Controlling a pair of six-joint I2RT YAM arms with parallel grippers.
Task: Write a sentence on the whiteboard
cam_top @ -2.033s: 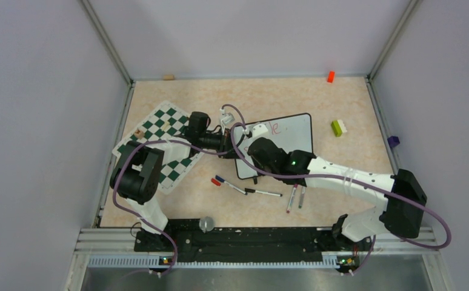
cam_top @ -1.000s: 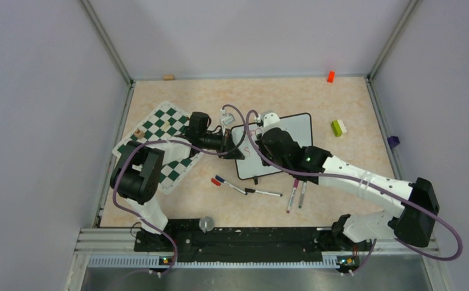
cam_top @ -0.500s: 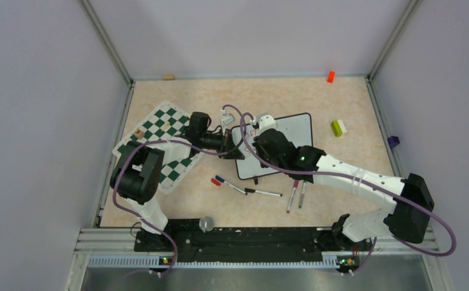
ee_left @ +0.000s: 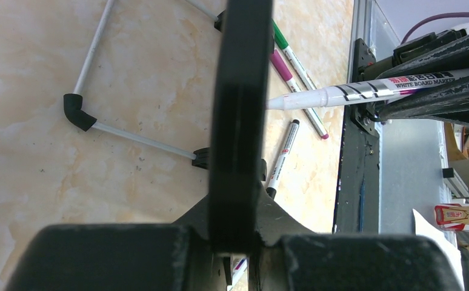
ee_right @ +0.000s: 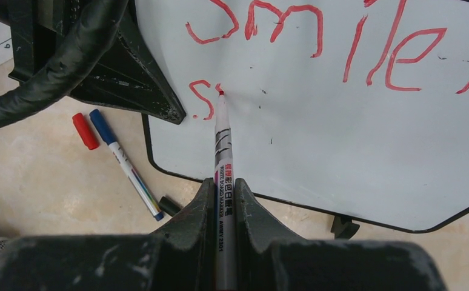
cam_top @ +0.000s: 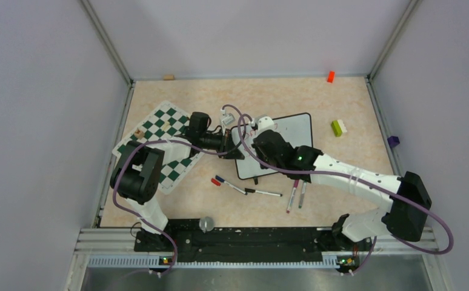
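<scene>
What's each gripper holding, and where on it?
Right gripper clamps the red-tipped marker by its rear barrel; left gripper pinches the whiteboard by its black-framed edge.

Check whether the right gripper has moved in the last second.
Yes. In the top view, the right gripper, holding the marker, has slid slightly left and back toward the arm bases, away from the far edge of the whiteboard, which hasn't shifted.

1. A robot lab test cell: plain pale walls (cam_top: pixel 38 121) on metal posts (cam_top: pixel 106 42) box in a beige tabletop (cam_top: pixel 280 91).
2. A cabled left arm (cam_top: pixel 138 176) and right arm (cam_top: pixel 353 176) are bolted to a black rail (cam_top: pixel 244 237) at 6 o'clock.
3. Loose props: a chess mat (cam_top: pixel 159 124) at 9 o'clock.
</scene>
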